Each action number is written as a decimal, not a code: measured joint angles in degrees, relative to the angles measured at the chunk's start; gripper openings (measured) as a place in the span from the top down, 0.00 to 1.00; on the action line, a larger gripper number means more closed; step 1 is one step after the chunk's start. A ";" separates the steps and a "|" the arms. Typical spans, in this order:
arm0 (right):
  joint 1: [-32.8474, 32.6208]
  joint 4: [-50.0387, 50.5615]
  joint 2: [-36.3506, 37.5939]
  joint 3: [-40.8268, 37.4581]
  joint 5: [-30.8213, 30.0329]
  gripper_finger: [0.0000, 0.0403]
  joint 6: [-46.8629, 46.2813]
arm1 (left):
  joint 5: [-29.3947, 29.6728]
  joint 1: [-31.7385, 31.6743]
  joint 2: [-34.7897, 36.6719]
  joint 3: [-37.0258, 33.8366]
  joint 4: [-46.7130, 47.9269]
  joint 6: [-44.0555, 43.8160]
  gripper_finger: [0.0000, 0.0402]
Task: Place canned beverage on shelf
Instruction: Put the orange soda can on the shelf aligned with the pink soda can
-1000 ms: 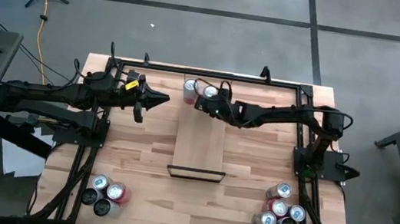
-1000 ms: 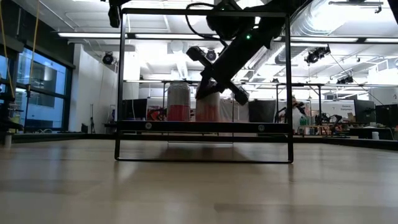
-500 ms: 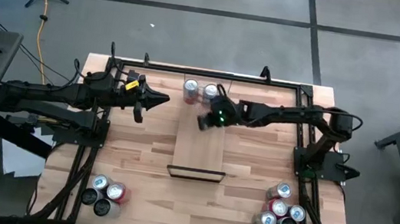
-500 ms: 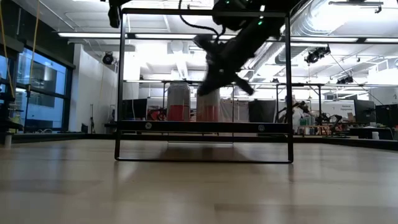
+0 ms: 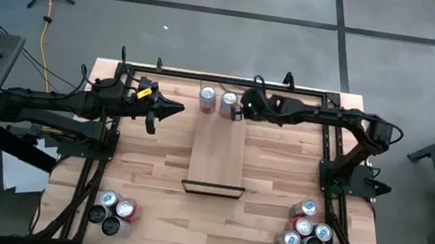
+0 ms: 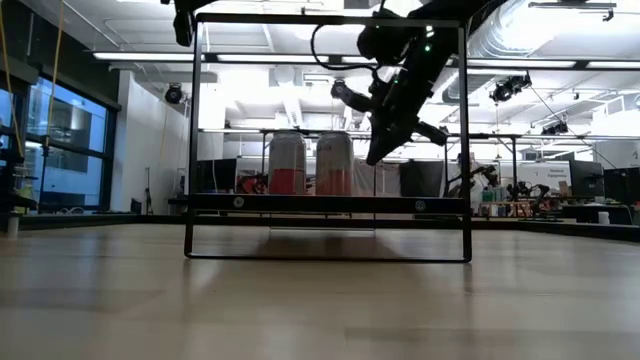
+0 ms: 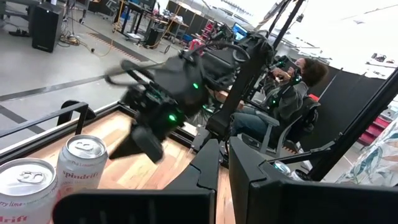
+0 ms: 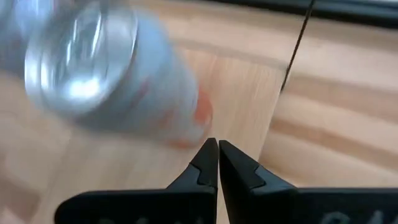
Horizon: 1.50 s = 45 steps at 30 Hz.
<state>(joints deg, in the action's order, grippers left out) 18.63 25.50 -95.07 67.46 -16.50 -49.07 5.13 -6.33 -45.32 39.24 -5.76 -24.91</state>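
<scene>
At the shelf's [image 5: 219,152] far end, two cans [image 5: 218,100] stand upright, axes vertical; right end effector [image 5: 238,112], closed and empty, hovers beside them; left end effector [image 5: 177,109] closed, apart.

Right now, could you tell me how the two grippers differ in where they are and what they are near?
The right gripper hangs at the shelf's far end, just beside the two cans standing there; the left gripper waits off the shelf, over the table. The right gripper is close to a can, while the left is apart from both. Both are shut and empty.
</scene>
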 joint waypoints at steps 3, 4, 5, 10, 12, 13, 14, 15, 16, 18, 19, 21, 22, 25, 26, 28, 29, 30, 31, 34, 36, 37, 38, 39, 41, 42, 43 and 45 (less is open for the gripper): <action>1.77 -4.55 -0.31 0.00 0.29 1.00 -0.40 | 0.00 -0.01 0.00 0.00 0.01 0.02 1.00; 2.14 -5.67 -0.35 0.00 0.47 1.00 -0.44 | 0.00 -0.02 0.00 0.00 0.00 0.02 1.00; 2.45 -6.51 -0.35 0.00 0.47 1.00 -0.49 | 0.00 0.00 0.00 0.00 -0.02 0.00 1.00; 3.13 -7.74 -0.46 -0.02 -0.54 1.00 -2.12 | 0.00 -0.02 0.00 0.00 -0.02 0.02 1.00; 3.14 -8.90 -0.94 -0.02 -0.41 1.00 -2.46 | 0.00 -0.02 0.00 0.00 -0.02 0.01 1.00; 3.16 -9.31 -1.24 -0.02 -0.02 1.00 -2.55 | 0.01 -0.01 0.00 0.00 -0.02 0.02 1.00; 3.15 -9.89 -1.49 -0.02 0.45 1.00 -2.65 | 0.02 -0.02 0.00 0.00 -0.02 0.02 1.00; 2.95 -10.39 -1.73 -0.02 0.69 1.00 -3.32 | 0.02 -0.01 0.00 0.00 -0.02 0.02 1.00; 2.64 -10.43 -1.87 -0.02 0.73 1.00 -4.00 | 0.02 -0.01 0.00 0.00 -0.02 0.02 1.00; 1.93 -10.26 -2.13 -0.02 0.62 1.00 -4.77 | 0.02 -0.02 0.00 0.00 -0.02 0.00 1.00; 1.60 -10.02 -2.14 -0.02 0.64 1.00 -4.89 | 0.02 -0.02 0.00 0.00 -0.02 0.00 1.00; 0.98 -9.78 -2.14 -0.02 0.56 1.00 -4.91 | 0.02 -0.02 0.00 0.00 -0.02 0.02 1.00; 0.69 -9.67 -2.14 -0.02 0.58 1.00 -4.91 | 0.02 -0.02 0.00 0.00 -0.02 0.02 1.00; -0.22 -9.44 -2.14 -0.02 0.56 1.00 -5.09 | 0.01 -0.01 0.00 0.00 -0.01 0.02 1.00; -0.51 -9.43 -2.14 -0.02 0.56 1.00 -5.48 | 0.01 -0.01 0.00 0.00 -0.01 0.02 1.00; -1.06 -9.43 -2.14 -0.02 0.52 1.00 -6.38 | 0.00 -0.02 0.00 0.00 -0.02 0.02 1.00; -1.25 -9.40 -2.14 -0.02 0.39 1.00 -6.39 | 0.01 -0.02 0.00 0.00 0.00 0.01 1.00; -1.43 -9.13 -2.11 -0.02 0.18 1.00 -6.37 | 0.00 -0.02 0.00 0.00 0.00 0.02 1.00; -1.46 -8.39 -1.97 -0.02 0.05 1.00 -6.28 | 0.00 -0.02 0.00 0.00 -0.02 0.02 1.00; -1.85 -4.67 -0.87 -0.02 -0.04 1.00 -5.87 | 0.00 -0.01 0.00 0.00 0.02 0.02 1.00; -2.62 -1.84 0.13 -0.02 -0.02 1.00 -4.31 | 0.00 -0.01 0.00 0.00 0.02 0.03 1.00; -3.39 -0.55 0.47 -0.02 0.20 1.00 -3.72 | 0.00 0.00 0.00 0.00 0.02 0.09 1.00; -4.22 0.41 0.72 -0.02 1.46 1.00 -3.52 | 0.00 -0.02 0.00 0.00 0.02 0.21 1.00; -5.13 1.41 0.76 -0.02 2.91 1.00 -3.45 | 0.00 -0.01 0.00 0.00 0.06 0.62 1.00; -6.99 1.89 0.74 -0.04 5.16 1.00 -3.46 | 0.00 -0.01 0.00 0.00 0.07 1.41 1.00; -7.84 1.26 0.64 -0.04 6.09 1.00 -3.63 | 0.01 -0.01 0.00 0.00 0.07 1.46 1.00; -8.56 0.22 0.40 -0.04 6.49 1.00 -4.09 | 0.02 0.00 0.00 0.00 0.06 1.46 1.00; -9.39 -0.73 0.09 -0.06 6.13 1.00 -5.05 | 0.02 -0.02 0.00 0.00 0.04 1.47 1.00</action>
<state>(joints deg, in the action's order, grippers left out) 9.24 24.77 -94.97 67.40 -10.37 -54.12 5.15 -6.35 -45.32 39.24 -5.72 -23.44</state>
